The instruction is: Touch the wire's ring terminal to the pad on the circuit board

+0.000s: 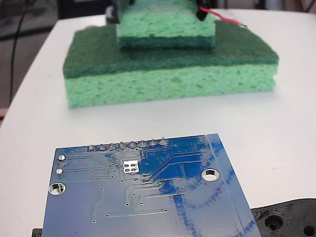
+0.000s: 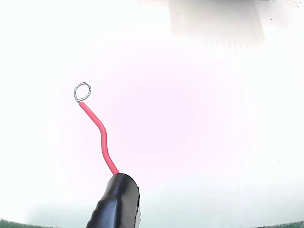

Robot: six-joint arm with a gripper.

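Gripper (image 2: 116,202) clenched on wire (image 2: 100,137) at base. Wire looked light, springy; ring terminal (image 2: 82,91) fragile. Hung over tabletop near its far edge, well apart from pad (image 1: 130,166) on circuit board (image 1: 148,197) near front edge.

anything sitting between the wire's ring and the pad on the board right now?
In the fixed view the ring is far back at the top, and the stacked green sponges lie on the table between it and the pad on the blue board. The pad itself is uncovered. The wrist view shows only white table under the ring.
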